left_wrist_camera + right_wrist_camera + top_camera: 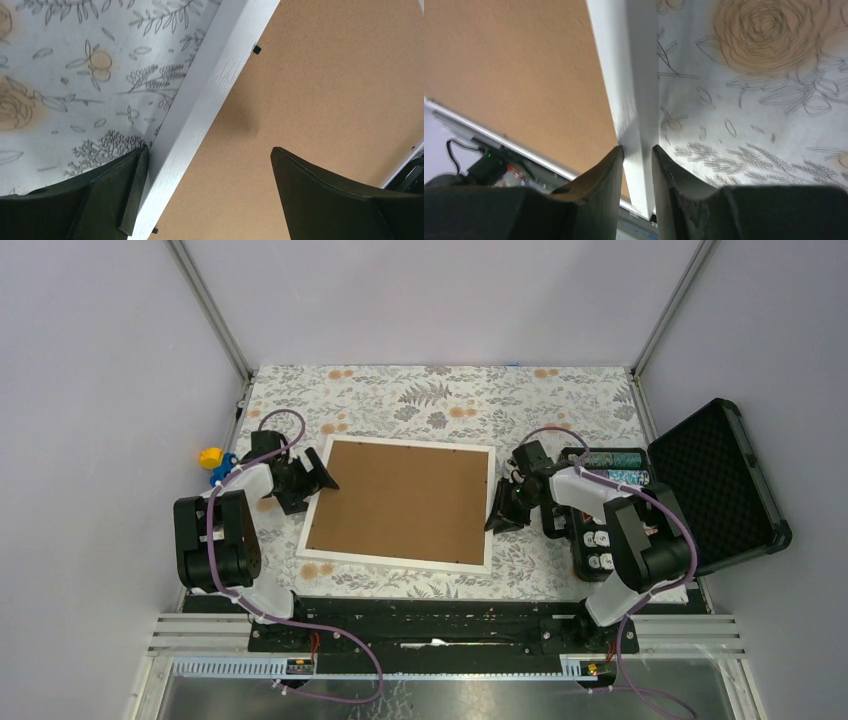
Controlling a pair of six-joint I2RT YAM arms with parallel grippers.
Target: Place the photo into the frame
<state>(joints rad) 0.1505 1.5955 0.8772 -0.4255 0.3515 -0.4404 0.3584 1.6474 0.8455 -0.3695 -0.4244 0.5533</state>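
All views: floral tablecloth (430,400) with the frame (410,443) lying flat mid-cloth, back side up. A brown backing board (400,500) fills its middle.

Only in the top view:
- an open black case (715,490) well right of the frame
- a small yellow toy (210,456) off the frame's left side

Wrist views only: grain on the white rail. In the top view too: small black tabs (256,49) where the board meets the rail.

The arms partly cover the frame's left and right edges from above.

Left gripper (318,478) is at the frame's left rail. Jaws are wide, one finger on the cloth side and one over the board, gripping nothing.

Right gripper (637,148) is at the frame's right rail. Jaws are narrow, with the rail between the fingertips. Can't tell if they pinch it.
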